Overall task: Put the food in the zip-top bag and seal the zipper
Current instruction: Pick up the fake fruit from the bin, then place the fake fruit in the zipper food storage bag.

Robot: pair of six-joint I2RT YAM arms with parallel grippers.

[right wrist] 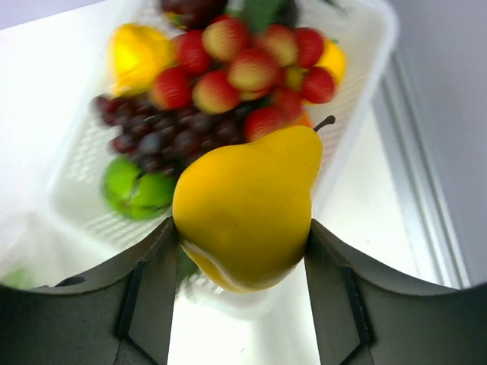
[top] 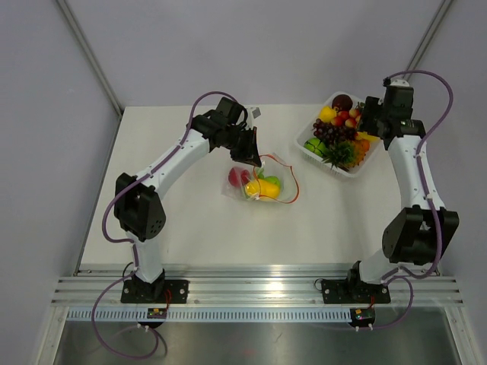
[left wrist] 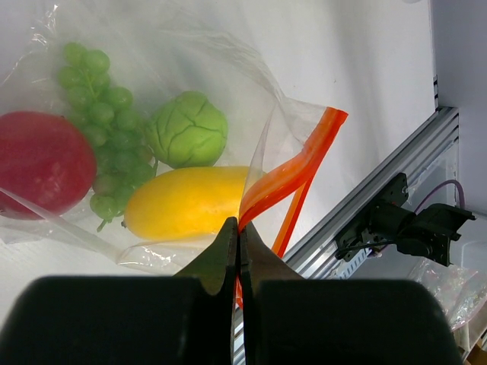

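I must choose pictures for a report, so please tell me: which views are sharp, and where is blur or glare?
Top view: evenly lit and sharp, shadows faint. Left wrist view: the fruit in the bag is sharp, with pale glare on the crinkled plastic. Right wrist view: the pear is fairly sharp, but the fruits and the tray behind it are out of focus.

Colours in the bag and in the tray

The zip-top bag [left wrist: 251,84] is clear and its zipper [left wrist: 293,171] is orange-red. Inside it are a dark red round fruit [left wrist: 42,160], pale green grapes [left wrist: 106,114], a green ball [left wrist: 188,129] with a leaf pattern and a yellow oblong fruit [left wrist: 186,201]. The pear [right wrist: 243,209] is yellow, shading to orange. The tray [right wrist: 377,46] is white with a fine grid, and in it are dark purple grapes [right wrist: 144,133], red-and-yellowish round fruits and a lime-green piece [right wrist: 137,186]. The table [top: 175,220] is white.
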